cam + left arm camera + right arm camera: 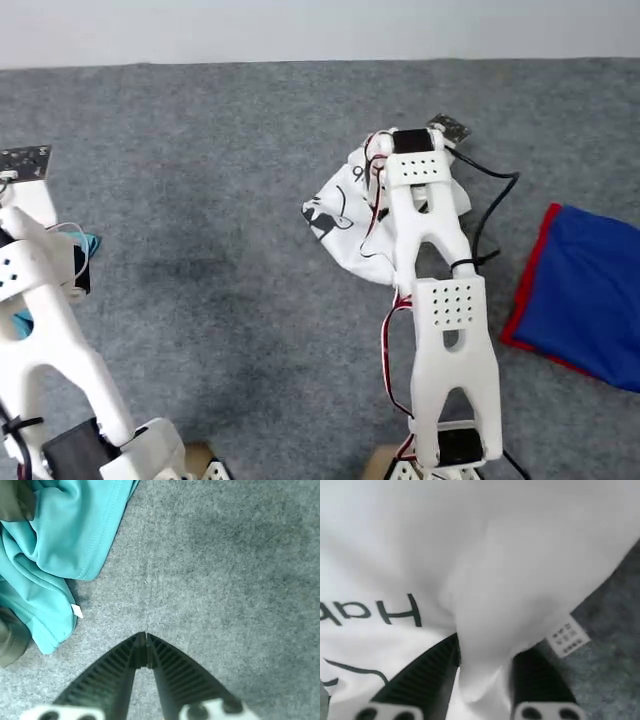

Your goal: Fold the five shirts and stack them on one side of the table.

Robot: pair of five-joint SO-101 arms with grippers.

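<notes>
Pinching a raised fold of the white shirt [338,215], the right gripper [482,652] sits over the crumpled heap mid-table, with most of the cloth spreading from it toward the left arm's side. Left gripper [146,639] pressed together on nothing above bare table [240,555], teal shirt [60,535] just beside it. Judged: the right arm is much nearer the white shirt, and the blue shirt [585,290] lies well apart at the right edge.

Robot lab: white arms [452,340] on a grey felt table [220,280].
</notes>
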